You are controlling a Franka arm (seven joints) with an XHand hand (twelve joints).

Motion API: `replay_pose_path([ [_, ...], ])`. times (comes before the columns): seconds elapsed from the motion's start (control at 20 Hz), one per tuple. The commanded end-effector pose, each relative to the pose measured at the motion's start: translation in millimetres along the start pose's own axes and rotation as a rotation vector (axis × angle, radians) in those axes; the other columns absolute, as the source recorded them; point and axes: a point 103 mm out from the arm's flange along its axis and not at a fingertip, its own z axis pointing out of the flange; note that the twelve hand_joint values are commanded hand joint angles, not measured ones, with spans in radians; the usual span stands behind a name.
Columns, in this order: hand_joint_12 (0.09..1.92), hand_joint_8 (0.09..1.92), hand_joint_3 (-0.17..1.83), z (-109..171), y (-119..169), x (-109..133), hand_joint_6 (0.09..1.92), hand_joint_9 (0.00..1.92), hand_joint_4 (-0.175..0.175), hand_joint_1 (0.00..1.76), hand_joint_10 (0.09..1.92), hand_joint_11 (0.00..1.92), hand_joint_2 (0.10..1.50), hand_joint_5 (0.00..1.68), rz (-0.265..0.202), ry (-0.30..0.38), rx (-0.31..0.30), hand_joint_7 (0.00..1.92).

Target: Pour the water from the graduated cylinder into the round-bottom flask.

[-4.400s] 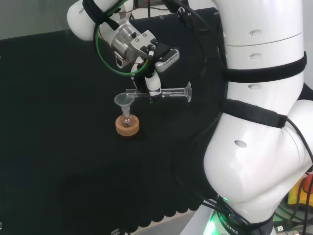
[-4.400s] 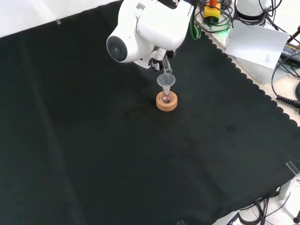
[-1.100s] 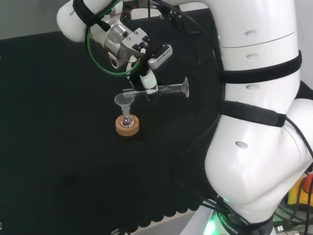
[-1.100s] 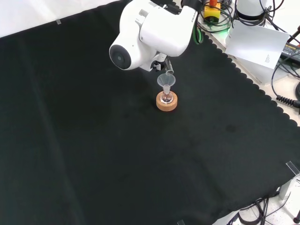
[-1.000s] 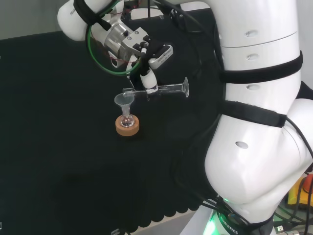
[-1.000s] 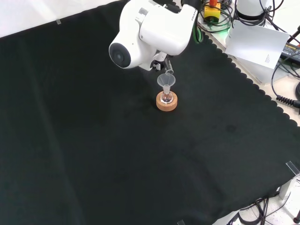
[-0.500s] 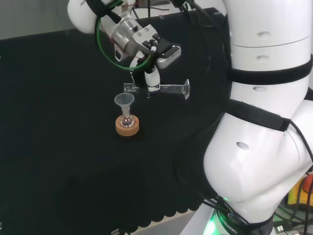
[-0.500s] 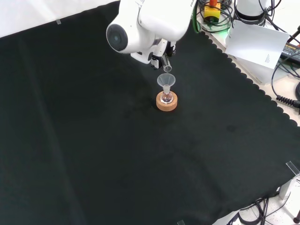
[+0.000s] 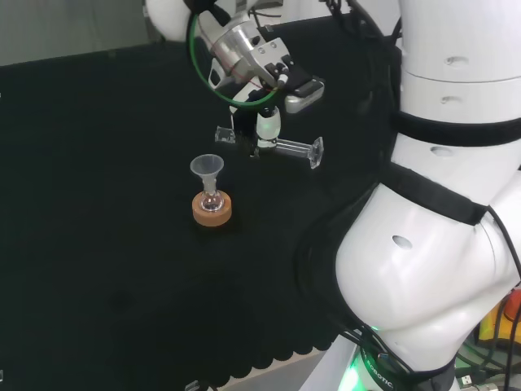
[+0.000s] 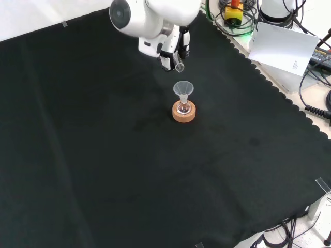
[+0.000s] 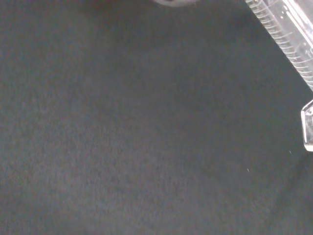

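Observation:
A small round-bottom flask (image 9: 212,196) stands on a cork ring (image 9: 212,210) with a clear funnel (image 9: 207,167) in its neck. In the front view the flask (image 10: 182,108), ring (image 10: 184,114) and funnel (image 10: 183,88) stand mid-cloth. The hand (image 9: 267,124) is shut on a clear graduated cylinder (image 9: 289,148) that lies almost level, above and to the right of the funnel. Its mouth end points left and is apart from the funnel. In the front view the hand (image 10: 169,50) is above the funnel, with the cylinder's mouth (image 10: 179,67) below it. The wrist view shows the cylinder's marked wall (image 11: 286,36).
The arm's white links (image 9: 440,204) take up the head view's right. In the front view a white sheet (image 10: 283,45) and cables (image 10: 315,88) lie past the cloth's scalloped right edge. Bare black cloth (image 10: 129,175) spreads around the flask.
The hand has carried the cylinder up and to the right in the head view, away from the funnel. In the front view it rose toward the top. The flask and ring stayed put.

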Motion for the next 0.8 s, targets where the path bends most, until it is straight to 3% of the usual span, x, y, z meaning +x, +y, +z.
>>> replay_pose_path([
  [0.05, 0.75, 1.06, 0.00, 6.1, -4.4, -13.6, 1.07, 1.43, -0.175, 1.26, 0.16, 1.22, 1.13, 0.93, -0.067, 0.071, -0.155, 0.97],
  [0.35, 0.75, 1.06, 0.00, 3.9, -4.1, -18.4, 1.07, 1.43, -0.175, 1.26, 0.15, 1.22, 1.13, 0.93, -0.103, 0.094, -0.236, 0.97],
  [0.8, 0.76, 1.06, 0.00, 4.4, 6.1, -33.1, 1.07, 1.43, -0.175, 1.26, 0.15, 1.21, 1.13, 0.93, -0.147, 0.180, -0.298, 0.97],
])
